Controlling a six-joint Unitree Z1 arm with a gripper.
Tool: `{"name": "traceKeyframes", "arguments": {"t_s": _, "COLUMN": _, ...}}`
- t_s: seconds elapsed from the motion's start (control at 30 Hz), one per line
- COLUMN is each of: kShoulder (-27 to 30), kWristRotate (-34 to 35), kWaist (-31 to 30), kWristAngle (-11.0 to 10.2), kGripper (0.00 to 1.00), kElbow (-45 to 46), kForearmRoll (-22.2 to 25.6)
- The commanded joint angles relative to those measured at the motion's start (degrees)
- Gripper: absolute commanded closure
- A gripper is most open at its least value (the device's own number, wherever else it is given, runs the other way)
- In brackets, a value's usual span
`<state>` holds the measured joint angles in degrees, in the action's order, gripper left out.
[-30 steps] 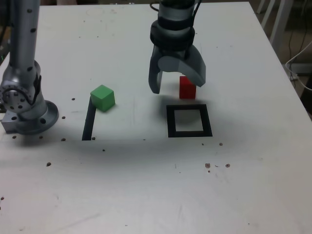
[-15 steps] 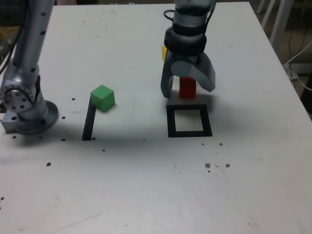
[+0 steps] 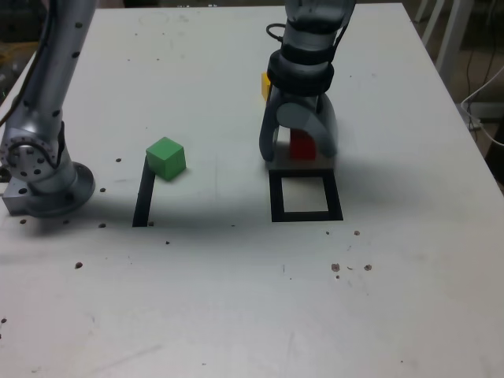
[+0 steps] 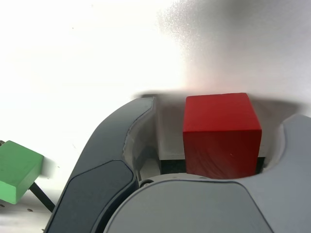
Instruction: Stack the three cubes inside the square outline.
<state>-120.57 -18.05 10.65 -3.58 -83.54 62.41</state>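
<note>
The red cube [image 3: 302, 146] rests on the table just behind the square outline [image 3: 276, 197], which holds nothing. My gripper [image 3: 299, 155] is lowered over it, with one finger on each side. In the wrist view the red cube [image 4: 221, 131] sits between the fingers of the gripper [image 4: 221, 114], and a gap shows beside the left finger [image 4: 121, 141], so the gripper is open. The yellow cube [image 3: 266, 85] peeks out behind the arm, mostly hidden. The green cube [image 3: 166, 157] lies apart toward the exterior view's left and also shows in the wrist view [image 4: 14, 170].
A straight black line [image 3: 143, 197] runs forward from the green cube. The arm's metal base [image 3: 39, 173] stands at the exterior view's left edge. The table's right edge [image 3: 472, 150] lies beyond the outline.
The gripper moved toward the exterior view's right and down until it straddled the red cube. Its fingers have drawn closer together. The cubes have not moved.
</note>
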Motion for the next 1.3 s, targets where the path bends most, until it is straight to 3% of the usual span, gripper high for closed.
{"name": "traceKeyframes", "arguments": {"t_s": 0.0, "kShoulder": 0.1, "kWristRotate": 0.0, "kWaist": -0.1, "kWristAngle": -0.2, "kGripper": 0.69, "kElbow": -0.3, "kForearmRoll": 0.4}}
{"name": "traceKeyframes", "arguments": {"t_s": 0.77, "kShoulder": 2.0, "kWristRotate": 0.4, "kWaist": -1.7, "kWristAngle": 0.2, "kGripper": 0.70, "kElbow": -0.4, "kForearmRoll": 2.7}}
{"name": "traceKeyframes", "arguments": {"t_s": 1.27, "kShoulder": 3.3, "kWristRotate": 5.1, "kWaist": -7.1, "kWristAngle": 5.3, "kGripper": 0.70, "kElbow": -2.0, "kForearmRoll": 5.6}}
